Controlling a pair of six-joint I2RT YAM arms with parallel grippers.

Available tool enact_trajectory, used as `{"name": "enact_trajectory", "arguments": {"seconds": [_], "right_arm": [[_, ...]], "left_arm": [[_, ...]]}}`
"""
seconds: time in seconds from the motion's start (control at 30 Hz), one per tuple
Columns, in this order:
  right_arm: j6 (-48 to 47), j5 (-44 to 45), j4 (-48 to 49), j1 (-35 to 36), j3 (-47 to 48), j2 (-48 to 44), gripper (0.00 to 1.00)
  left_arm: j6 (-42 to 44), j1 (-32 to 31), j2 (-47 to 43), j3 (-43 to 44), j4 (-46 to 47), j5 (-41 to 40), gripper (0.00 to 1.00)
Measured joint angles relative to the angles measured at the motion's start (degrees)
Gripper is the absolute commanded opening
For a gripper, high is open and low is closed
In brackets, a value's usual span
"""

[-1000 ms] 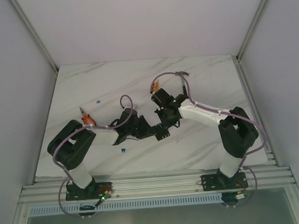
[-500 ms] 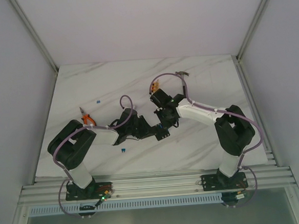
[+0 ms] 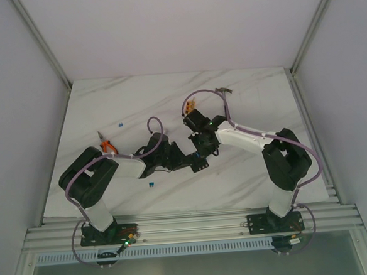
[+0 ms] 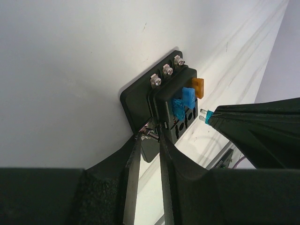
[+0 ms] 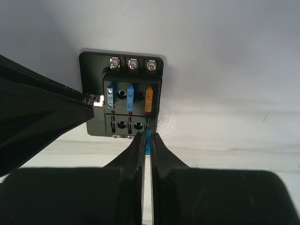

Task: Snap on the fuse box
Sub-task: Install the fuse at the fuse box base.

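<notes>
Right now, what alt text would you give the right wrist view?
The right claw pinches a blue fuse just below the black fuse box, near its lower right slot. The box's upper row holds two blue fuses and an orange fuse; the left claw grips its left edge.

My left arm (image 3: 89,182) reaches from its base up and to the right, elbow bent and forearm stretched out low. My right arm (image 3: 289,161) folds at the elbow and reaches left, so both wrists meet in the middle, tips almost touching. The left pincer (image 4: 150,137) has its fingers drawn close, clamped on the near edge of the fuse box (image 4: 138,93). The right pincer (image 5: 147,137) points down beside it, fingers pressed nearly together on a blue fuse (image 5: 148,143).
</notes>
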Motion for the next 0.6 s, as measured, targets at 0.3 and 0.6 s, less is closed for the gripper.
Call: {"name": "enact_trajectory", "arguments": {"seconds": [0.3,0.6], "right_arm": [[-0.74,0.02,0.00,0.42,0.00,0.17,0.00],[-0.94,0.39,0.07,0.76,0.00,0.92,0.00]], "left_arm": [[0.00,0.00,0.00,0.00,0.04,0.09,0.30],[-0.02,-0.02,0.00,0.00,0.20,0.11,0.29]]}}
